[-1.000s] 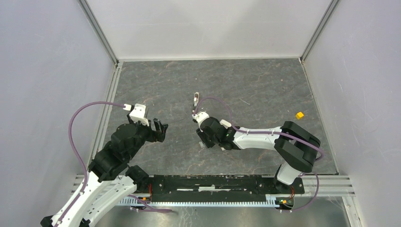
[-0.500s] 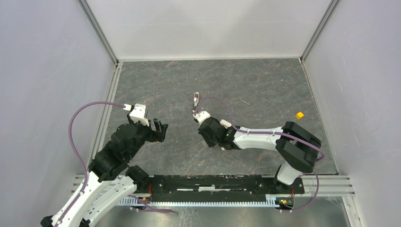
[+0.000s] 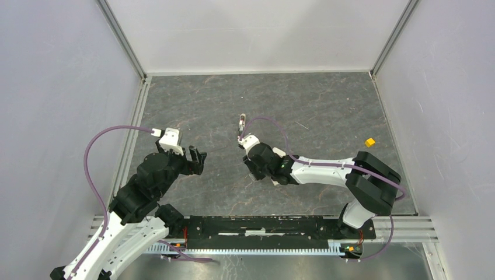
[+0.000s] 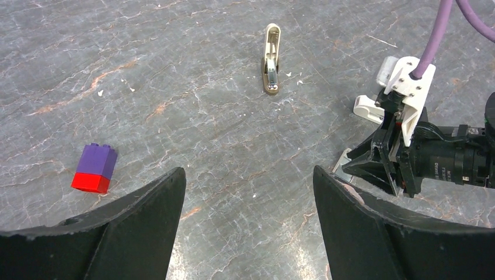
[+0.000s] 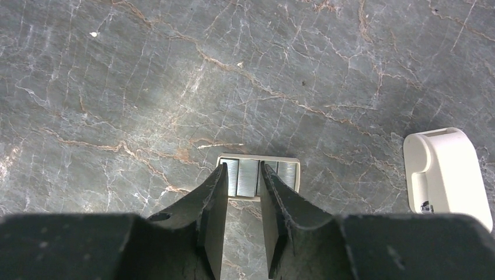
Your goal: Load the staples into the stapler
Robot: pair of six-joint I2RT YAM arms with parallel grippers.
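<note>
At mid-table my right arm reaches low leftward, right gripper jaws narrowed astride a thin grey metal strip of staples, grip unclear to me, while my left gripper hovers spread wide.

The right claw partly hides the staples (their near edge).

robot manipulation laboratory, enclosed test cell. plain white panel walls set in aluminium corner posts box in a grey marble-patterned tabletop. two white-and-black arms, the left arm and the right arm, rise from a black rail at its near edge, trailing purple cables. small props lie on the surface, among them a yellow cube and a purple-and-red toy brick.
</note>
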